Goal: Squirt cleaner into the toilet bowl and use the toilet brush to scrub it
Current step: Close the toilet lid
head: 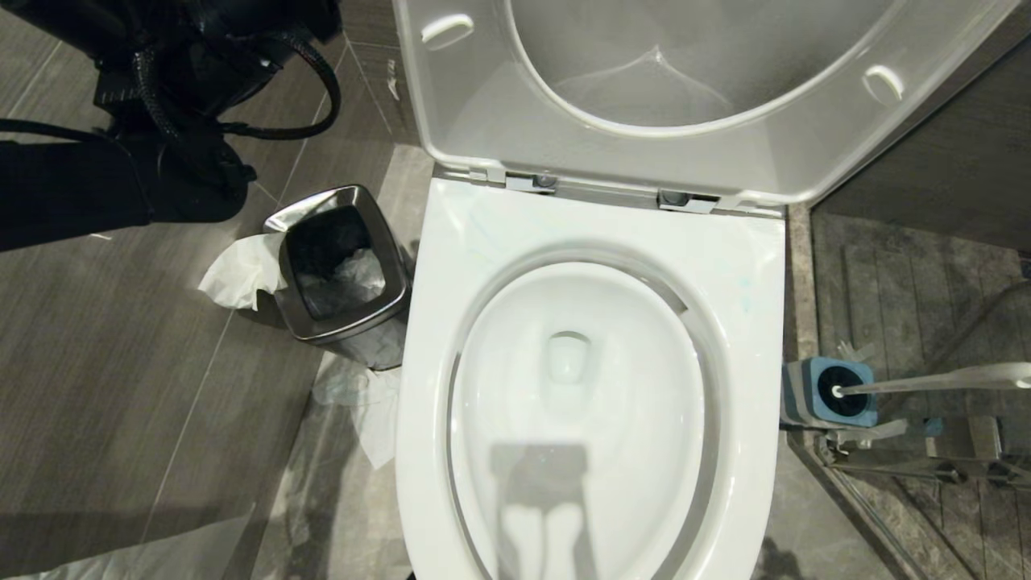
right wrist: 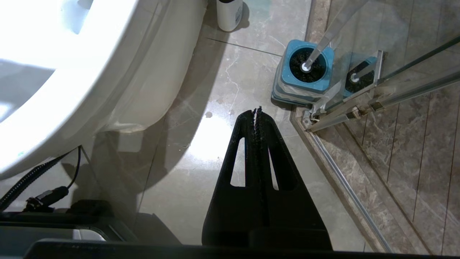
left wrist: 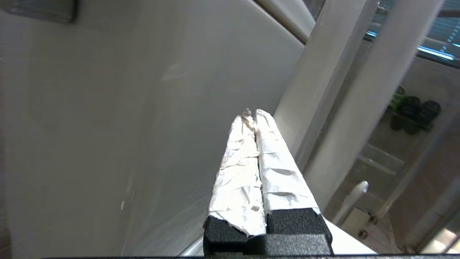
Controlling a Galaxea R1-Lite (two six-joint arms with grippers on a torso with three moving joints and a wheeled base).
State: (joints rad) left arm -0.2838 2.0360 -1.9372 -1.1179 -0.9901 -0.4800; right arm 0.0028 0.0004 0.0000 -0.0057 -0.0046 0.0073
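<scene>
- The large glossy white ceramic toilet bowl [head: 592,379] stands in the middle of the grey tiled floor [head: 121,362], its white seat and lid [head: 644,97] raised; the basin looks plain white.
- The black left arm [head: 145,121] is up at the bowl's left; the left gripper [left wrist: 251,115], with 2 white-wrapped fingers pressed together and holding nothing, points at white porcelain.
- The right gripper [right wrist: 257,111], black fingers pressed shut and empty, hangs over the floor right of the bowl.
- The small square steel waste bin [head: 342,270] stands just left of the bowl, with white tissue [head: 242,274] against it.
- The toilet brush [head: 926,380], with a long white handle and black bristles, sits in its squat blue-topped holder [head: 830,392] on the floor right of the bowl.
</scene>
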